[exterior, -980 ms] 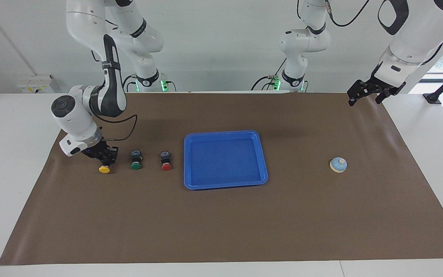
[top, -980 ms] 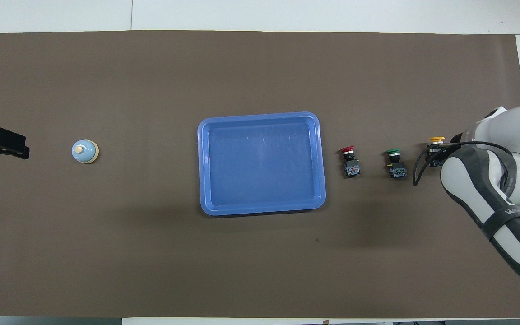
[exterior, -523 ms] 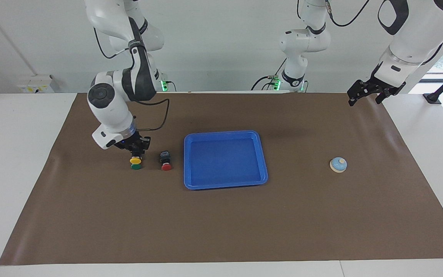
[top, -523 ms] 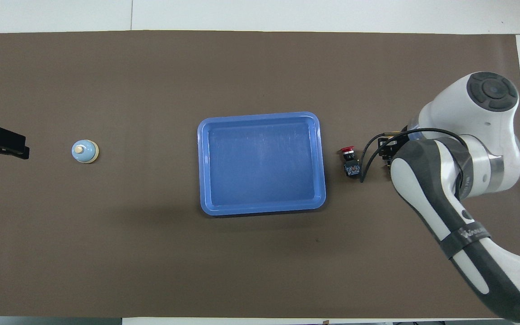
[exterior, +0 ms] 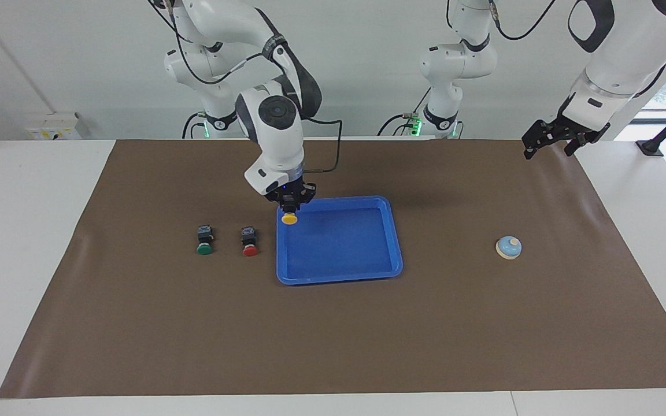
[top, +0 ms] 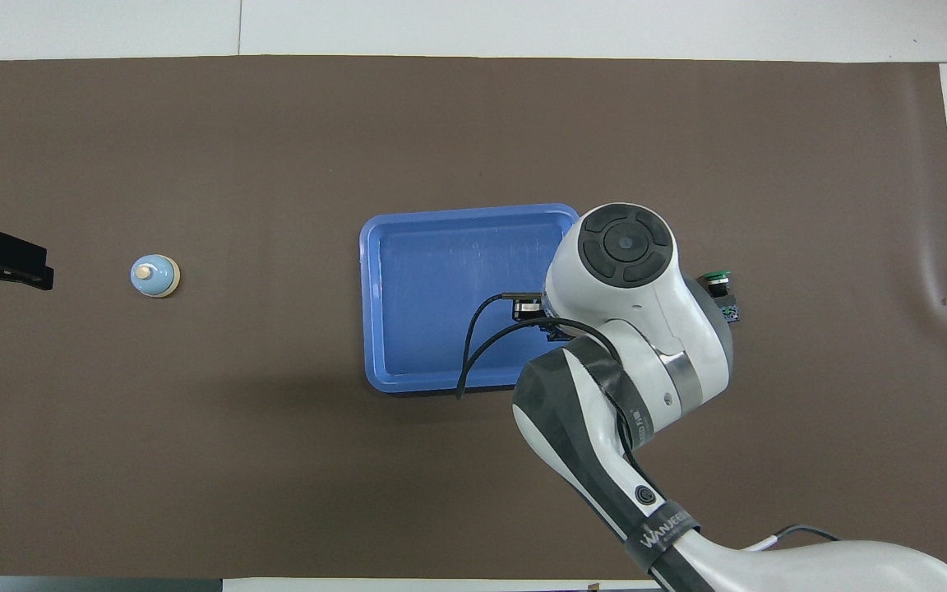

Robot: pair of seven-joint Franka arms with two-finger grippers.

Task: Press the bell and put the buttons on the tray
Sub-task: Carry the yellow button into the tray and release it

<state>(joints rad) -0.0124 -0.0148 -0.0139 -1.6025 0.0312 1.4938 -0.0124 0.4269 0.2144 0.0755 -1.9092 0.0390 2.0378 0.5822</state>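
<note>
Across the middle of the brown mat (exterior: 333, 323) that covers the worktop lies the tray (exterior: 393, 242), a bright blue rectangle with a raised rim, empty so far. It looks stiff and light, and nothing calls for it to be moved.

Over the middle of the tray's side at the right arm's end hangs the right gripper (exterior: 289, 209), its fingers closed on the black body of the yellow button (exterior: 289, 219), cap pointing sideways and clear of the tray floor. In the overhead view the arm's wrist hides both. The left gripper (exterior: 551, 138) waits with its fingers spread wide and empty, over the middle of the mat's edge at the left arm's end.

Toward that same end, well apart from the tray, sits the bell (exterior: 509, 247), a pale blue dome with a cream knob on top. It needs no grip, I judge, only a short push straight down on the knob; a slanted push could slide so light a thing.

Between the tray and the right arm's edge of the mat, the red button (exterior: 249, 241) lies near the tray and the green button (exterior: 204, 240) lies further out, both on their sides. These are small, hard and light; the smooth round caps would likely slip, so the squared black body is the better place to pinch, across its flat sides.
</note>
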